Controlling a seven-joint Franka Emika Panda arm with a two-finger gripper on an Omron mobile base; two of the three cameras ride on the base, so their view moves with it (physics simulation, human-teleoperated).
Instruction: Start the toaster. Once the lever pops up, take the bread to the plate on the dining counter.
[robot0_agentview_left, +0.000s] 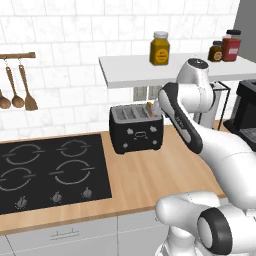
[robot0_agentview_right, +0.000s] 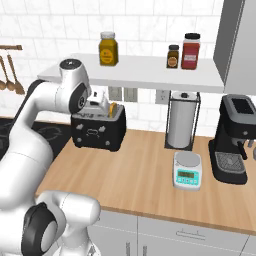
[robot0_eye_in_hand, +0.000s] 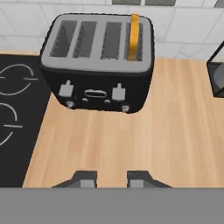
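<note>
Here, my jaws (robot0_eye_in_hand: 111, 179) hover part-closed and empty above the bench, before the black toaster (robot0_eye_in_hand: 98, 65); the bread (robot0_eye_in_hand: 134, 36) stands in its rightmost slot. Next: reaching and pressing a lever.

Bread (robot0_eye_in_hand: 134, 35) sticking up from toaster (robot0_eye_in_hand: 98, 65) slot; hob (robot0_eye_in_hand: 13, 122) cut off.

The toaster (robot0_agentview_left: 136, 128) is seen from front-left and front-right by the base views (robot0_agentview_right: 98, 129); it is looked down on closely by the hand view (robot0_eye_in_hand: 98, 65).
</note>
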